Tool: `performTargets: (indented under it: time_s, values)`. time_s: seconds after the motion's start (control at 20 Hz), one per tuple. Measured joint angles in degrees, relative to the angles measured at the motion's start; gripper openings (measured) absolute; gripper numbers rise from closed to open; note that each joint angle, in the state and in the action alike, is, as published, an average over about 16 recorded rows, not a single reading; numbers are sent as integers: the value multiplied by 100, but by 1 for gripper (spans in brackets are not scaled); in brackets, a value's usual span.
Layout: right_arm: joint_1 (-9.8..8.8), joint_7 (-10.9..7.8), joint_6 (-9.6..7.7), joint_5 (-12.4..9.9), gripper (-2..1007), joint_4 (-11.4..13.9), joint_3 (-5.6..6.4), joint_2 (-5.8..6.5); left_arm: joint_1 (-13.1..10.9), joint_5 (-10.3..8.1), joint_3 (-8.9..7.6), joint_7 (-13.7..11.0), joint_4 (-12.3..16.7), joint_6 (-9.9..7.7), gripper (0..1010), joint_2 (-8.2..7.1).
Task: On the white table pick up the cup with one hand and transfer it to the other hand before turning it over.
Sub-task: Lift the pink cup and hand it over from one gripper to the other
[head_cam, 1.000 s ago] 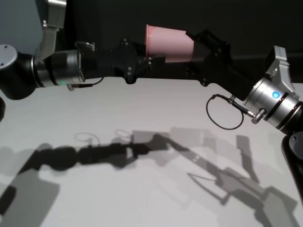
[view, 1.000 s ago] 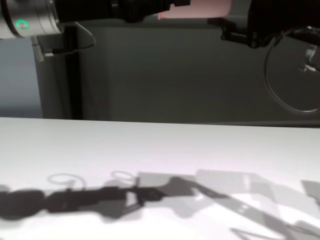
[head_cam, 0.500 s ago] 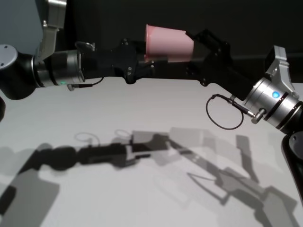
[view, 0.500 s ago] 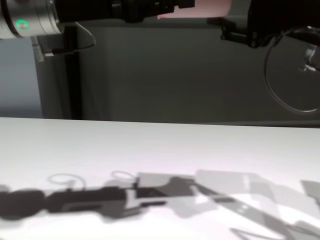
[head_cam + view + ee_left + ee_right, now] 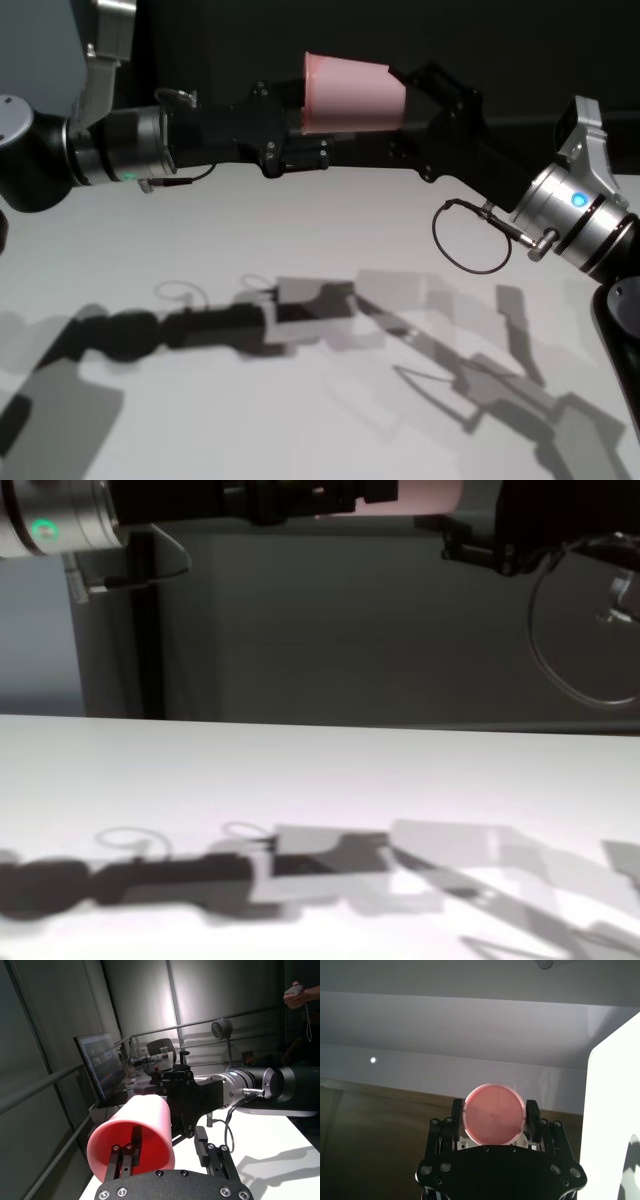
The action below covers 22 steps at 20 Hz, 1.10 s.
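Cup [image 5: 352, 92] (base hidden) between end effectors, rim cropped in chest view

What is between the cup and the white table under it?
Nothing solid: in the head view the cup hangs high above the white table, and only arm shadows lie on that stretch.

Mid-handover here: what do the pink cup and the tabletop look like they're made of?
The cup looks like thin plastic: smooth, uniform pink, semi-matte, with soft highlights and a glow through its base. The table looks like a matte white laminate or painted board, since shadows fall crisp on it without reflections; the exact material can't be told.
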State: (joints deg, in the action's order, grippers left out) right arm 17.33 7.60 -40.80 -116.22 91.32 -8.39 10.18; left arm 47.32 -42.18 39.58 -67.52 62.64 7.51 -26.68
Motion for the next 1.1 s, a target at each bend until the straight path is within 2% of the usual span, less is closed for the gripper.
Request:
performTargets:
  time_s: [0.3,0.55,0.8,1.1]
  values:
    - [0,1,0,0,736,0,0,0,0,0,0,0,0,0,821,0]
    - [0,1,0,0,736,0,0,0,0,0,0,0,0,0,929,0]
    - [0,1,0,0,736,0,0,0,-3,12,0,17,24,2,987,-16]
    - [0,1,0,0,736,0,0,0,-32,37,-5,60,90,8,1001,-72]
